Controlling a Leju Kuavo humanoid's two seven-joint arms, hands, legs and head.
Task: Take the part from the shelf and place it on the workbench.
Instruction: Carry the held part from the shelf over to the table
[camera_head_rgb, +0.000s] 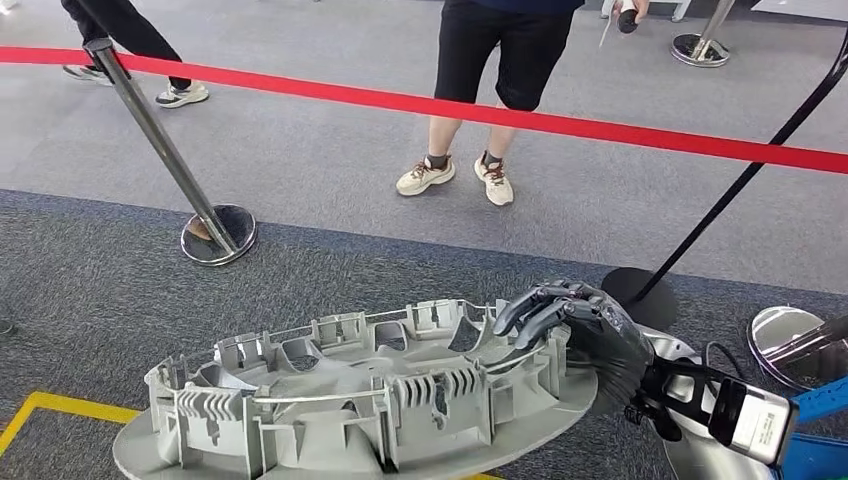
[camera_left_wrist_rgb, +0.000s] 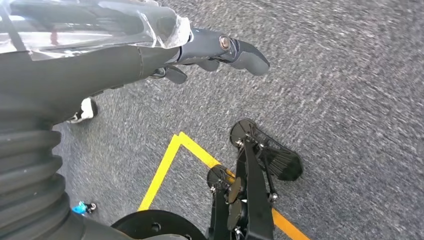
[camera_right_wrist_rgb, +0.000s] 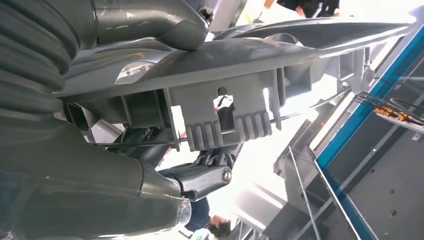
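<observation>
Right hand (camera_head_rgb: 590, 335) grips the far right rim of the grey ribbed part (camera_head_rgb: 350, 395), fingers (camera_head_rgb: 535, 305) curled over the edge. Part held roughly level above dark carpet (camera_head_rgb: 90, 290), ribs up. Left hand (camera_left_wrist_rgb: 200, 47) hangs over the carpet beside a yellow floor line (camera_left_wrist_rgb: 165, 167); fingers seem loosely curled, holding nothing, though the view is blurred. Red barrier tape (camera_head_rgb: 400, 100) and a person's legs (camera_head_rgb: 460, 110) beyond
</observation>
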